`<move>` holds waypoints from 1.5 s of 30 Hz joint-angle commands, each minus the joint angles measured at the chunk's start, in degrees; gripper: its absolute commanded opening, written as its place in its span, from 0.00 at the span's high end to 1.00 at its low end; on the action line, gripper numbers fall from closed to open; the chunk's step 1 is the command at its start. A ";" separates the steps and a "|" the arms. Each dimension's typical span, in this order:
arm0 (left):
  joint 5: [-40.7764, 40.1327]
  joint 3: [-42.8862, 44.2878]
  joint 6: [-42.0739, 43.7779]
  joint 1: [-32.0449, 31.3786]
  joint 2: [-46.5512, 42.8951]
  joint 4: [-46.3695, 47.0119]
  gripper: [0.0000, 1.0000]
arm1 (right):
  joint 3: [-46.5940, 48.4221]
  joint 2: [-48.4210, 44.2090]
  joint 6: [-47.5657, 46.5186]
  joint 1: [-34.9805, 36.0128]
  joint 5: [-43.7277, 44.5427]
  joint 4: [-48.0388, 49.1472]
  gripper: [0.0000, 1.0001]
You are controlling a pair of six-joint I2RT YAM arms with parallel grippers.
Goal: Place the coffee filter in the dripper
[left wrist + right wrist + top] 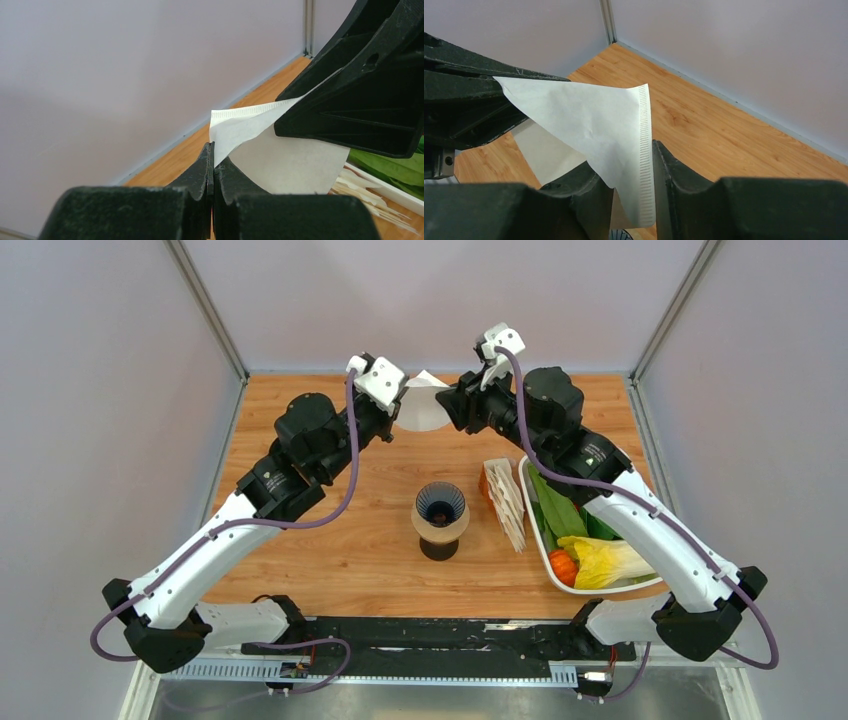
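White coffee filter (420,410), edge hidden within left fingers (200,172), right fingers (671,177) astride

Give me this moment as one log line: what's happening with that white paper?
left end effector: shut on coffee filter | right end effector: jaws apart around its seam edge | dripper: no filter inside yet

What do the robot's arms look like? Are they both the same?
Yes, they match. The left arm and right arm each have long white shells with chunky black joints. A purple cable loops along each one. Near each wrist sits a small white camera block. The left gripper and right gripper have two black plastic fingers each.
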 commanded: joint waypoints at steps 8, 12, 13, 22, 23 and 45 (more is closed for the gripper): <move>0.52 1.46 -1.82 -2.17 1.29 0.76 1.00 | 0.93 -0.39 1.11 0.07 -1.55 2.84 0.83; 0.67 2.22 -2.62 -2.90 1.96 -0.45 0.99 | 1.19 -0.16 0.97 0.03 -0.89 2.84 0.94; 1.17 2.57 -3.18 -2.93 2.14 -1.37 0.97 | 1.07 -0.17 0.71 0.03 -0.21 2.84 0.97; 34.18 2.00 -4.74 3.85 -7.59 -9.89 0.30 | -5.50 -6.07 -9.26 -5.06 -12.57 3.40 1.00; 37.75 2.42 -4.73 5.28 -9.28 -11.17 0.29 | -7.02 -7.21 -11.14 -6.17 -16.11 3.38 1.00; 49.72 20.68 25.74 6.94 2.09 -52.28 0.25 | -9.55 -11.05 -22.24 -6.61 -59.93 1.15 1.00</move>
